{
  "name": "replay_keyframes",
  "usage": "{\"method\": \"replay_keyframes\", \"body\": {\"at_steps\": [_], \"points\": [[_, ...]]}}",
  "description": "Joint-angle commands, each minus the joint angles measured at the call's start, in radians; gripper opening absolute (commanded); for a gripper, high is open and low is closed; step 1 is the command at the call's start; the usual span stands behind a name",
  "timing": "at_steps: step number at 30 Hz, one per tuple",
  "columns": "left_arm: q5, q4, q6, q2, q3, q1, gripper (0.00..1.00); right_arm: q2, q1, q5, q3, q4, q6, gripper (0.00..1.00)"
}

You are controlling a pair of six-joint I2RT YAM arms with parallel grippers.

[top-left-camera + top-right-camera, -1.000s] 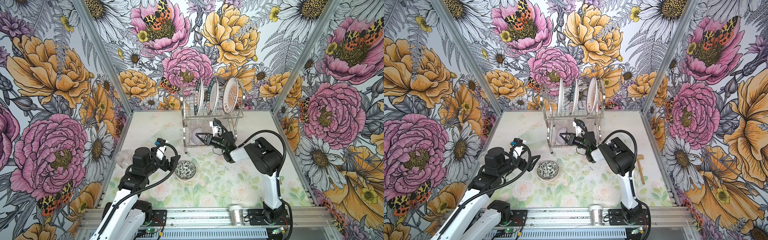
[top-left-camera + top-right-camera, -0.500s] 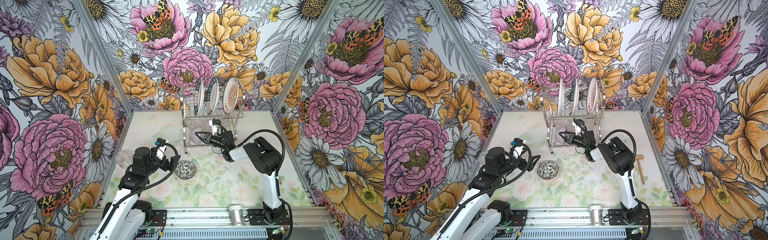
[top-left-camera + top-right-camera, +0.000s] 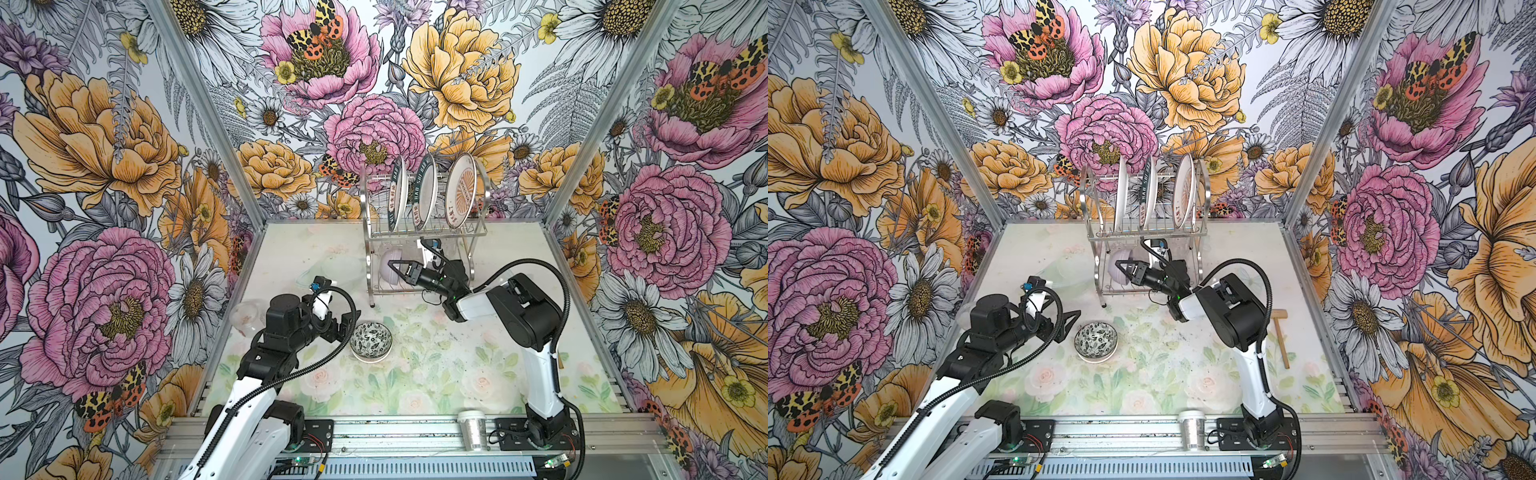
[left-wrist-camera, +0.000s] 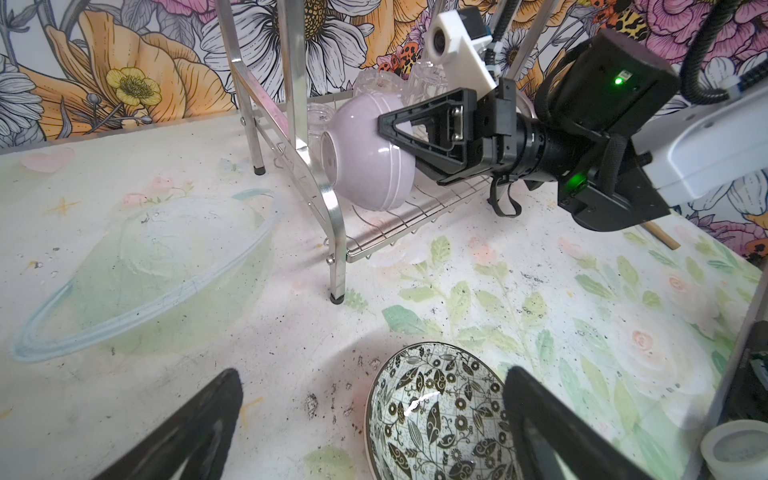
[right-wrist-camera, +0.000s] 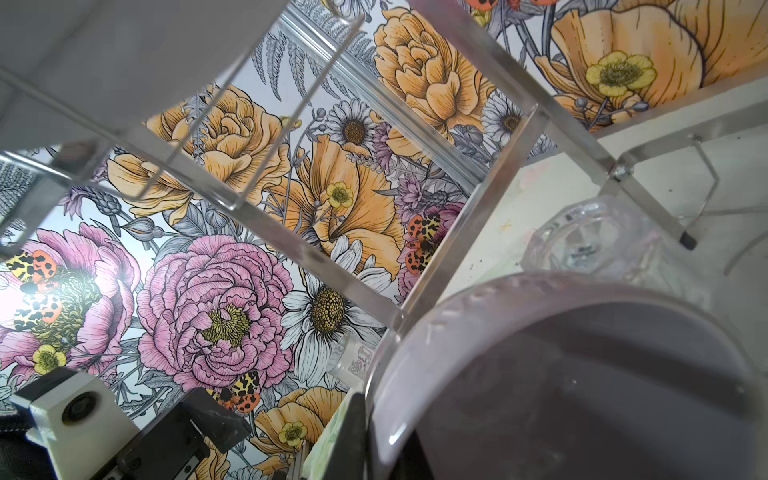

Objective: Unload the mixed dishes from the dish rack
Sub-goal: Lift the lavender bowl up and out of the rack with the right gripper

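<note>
The floral surface point(image 3: 415, 374) carries the chrome two-tier rack point(image 3: 428, 235) toward its back. The right arm point(image 3: 523, 316) reaches in from the rack's front right, under the upper tier. The left arm point(image 3: 286, 328) sits off the rack's front left, apart from it. Three plates point(image 3: 426, 191) stand on edge, side by side, in the slots of the rack's upper tier; the rightmost bears an orange sunburst. A clear bowl point(image 4: 158, 266) sits on the surface just left of the rack's left frame. The lavender bowl point(image 4: 365, 166) is in the rack's lower tier at its left end, tipped on its side and held just off the wire shelf, foot toward the left frame. The right fingers point(image 4: 384, 119) are pinched narrow on this bowl's rim, one lying along its outer wall, and the right wrist view looks into its hollow. The patterned bowl point(image 3: 371, 343) stands upright on the surface in front of the rack's left leg, apart from it. The left fingers point(image 4: 226, 390) are spread wide and hold nothing, front left of the rack, with the patterned bowl just beside their tips. Small clear glasses point(image 4: 419, 79) stand in the rack's lower tier behind the lavender bowl. A glittery cup point(image 3: 471, 428) with a white lid stands on the metal rail, well in front of the rack. A wooden stick point(image 3: 1281, 340) lies on the surface to the rack's front right.
</note>
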Motion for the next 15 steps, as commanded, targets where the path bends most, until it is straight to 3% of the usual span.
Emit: {"method": "replay_keyframes", "body": {"at_steps": [1,15], "points": [[-0.015,-0.004,0.014,-0.003,-0.006,-0.002,0.99,-0.039,0.0,0.019,0.044,0.158,0.002,0.06],[-0.01,0.001,0.0,-0.013,-0.003,0.001,0.99,-0.134,0.024,0.07,-0.067,0.158,-0.06,0.0]]}}
